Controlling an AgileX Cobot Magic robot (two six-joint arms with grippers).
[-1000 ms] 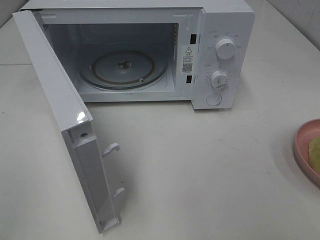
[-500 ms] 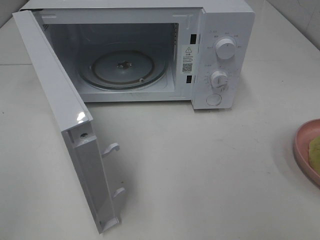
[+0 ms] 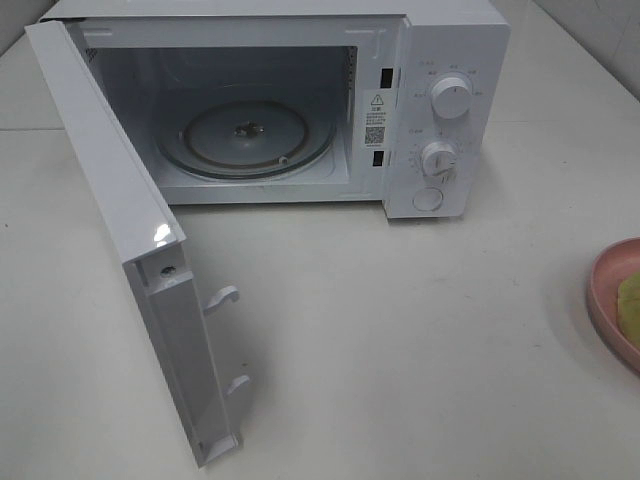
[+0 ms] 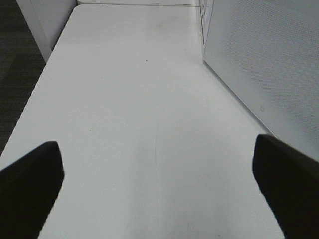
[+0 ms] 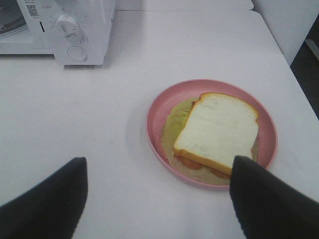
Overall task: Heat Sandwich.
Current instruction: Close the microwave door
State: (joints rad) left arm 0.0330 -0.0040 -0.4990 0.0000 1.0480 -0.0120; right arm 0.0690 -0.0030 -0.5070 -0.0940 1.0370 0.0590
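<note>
Nothing has shifted since the earlier overhead frames: door, turntable and plate sit as before.

Left pincer (image 4: 157,191): jaws spread wide, dark blunt fingers (image 4: 30,181) at either edge of its wrist view. Holds nothing, touches nothing. Smooth matte white surface (image 4: 124,124) under it. Beside it, the outer face of the microwave door (image 4: 264,64), white with a fine dotted mesh pattern.

Overhead, far left: the door (image 3: 110,210) stands swung fully open, glossy white panel, two hooked latch tabs (image 3: 222,297) on its free edge. Next, the microwave (image 3: 300,100), boxy white shell, cavity open. Round clear glass turntable (image 3: 245,137) lies flat on the cavity floor, small hub at centre. Right of the cavity, control panel with two round ribbed dials (image 3: 451,98) stacked, a round button below them.

Far right edge of the overhead view: round pink plate (image 3: 608,300), smooth with a raised rim, partly cut off by the frame, well apart from the microwave. Yellow-green patch of the sandwich (image 3: 630,310) shows on it.

Right pincer (image 5: 159,199): jaws also wide apart, empty, one dark finger overlapping the plate (image 5: 159,107) rim in view; contact cannot be told. The sandwich (image 5: 217,130) lies flat in the plate: square white bread slice, golden crust, pale green leaf and orange filling showing beneath.
</note>
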